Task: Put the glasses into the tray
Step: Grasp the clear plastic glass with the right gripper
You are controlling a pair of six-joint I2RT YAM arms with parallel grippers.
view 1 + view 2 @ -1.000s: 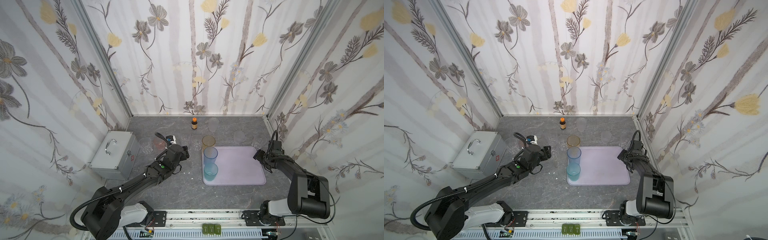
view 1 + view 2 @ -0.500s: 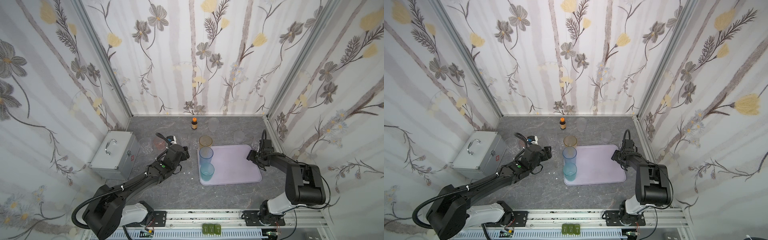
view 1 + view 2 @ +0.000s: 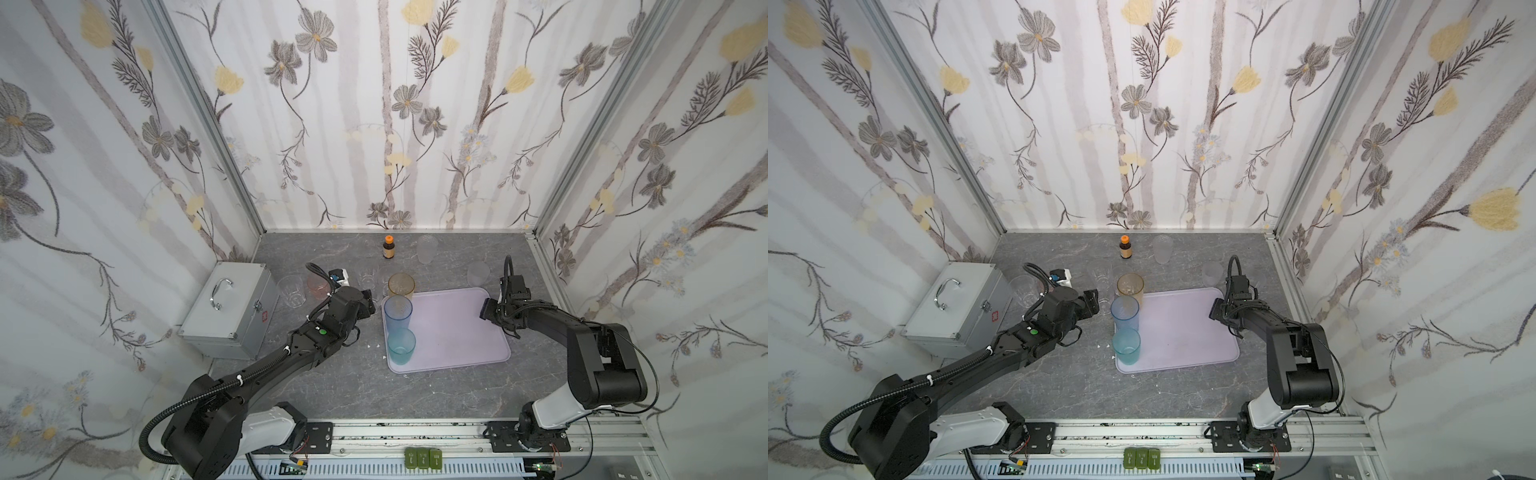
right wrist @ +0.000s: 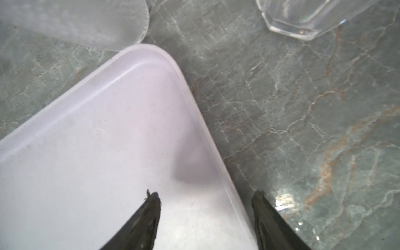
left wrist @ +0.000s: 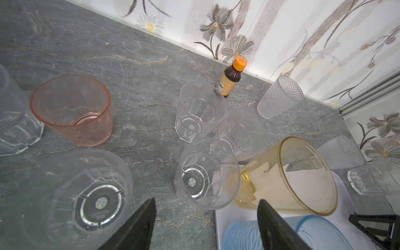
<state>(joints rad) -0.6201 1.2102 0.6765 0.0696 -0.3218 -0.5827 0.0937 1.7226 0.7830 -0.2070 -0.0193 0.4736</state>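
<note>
The tray point(image 3: 453, 328) lies right of centre in both top views, mostly bare. Along its left edge stand a blue glass point(image 3: 397, 309) and, below it, a teal glass point(image 3: 401, 347). An amber glass point(image 3: 401, 286) stands at the upper-left corner; I cannot tell whether its base is wholly inside the rim. The other glasses are on the table, above and left of the tray.

The left gripper point(image 5: 206, 202) is wide open and holds nothing. A clear glass point(image 5: 206, 173) stands just ahead of its jaws. That glass nearly touches the amber one and has another clear one right behind it. If the jaws close off-centre, a finger could clip the amber glass and tip it into the blue one. The smooth, tapered wall could also slip out of a shallow grip.

The right gripper point(image 4: 205, 194) is open too and holds nothing. It straddles the tray's right rim near the upper-right corner, with one finger over the tray floor and the other over the table. If it pinches the rim and drags it, the light tray would likely slide, which could topple the tall blue and amber glasses. A frosted glass point(image 4: 75, 19) sits just beside that corner, and a shifted tray or a swinging wrist could knock it over.
</note>
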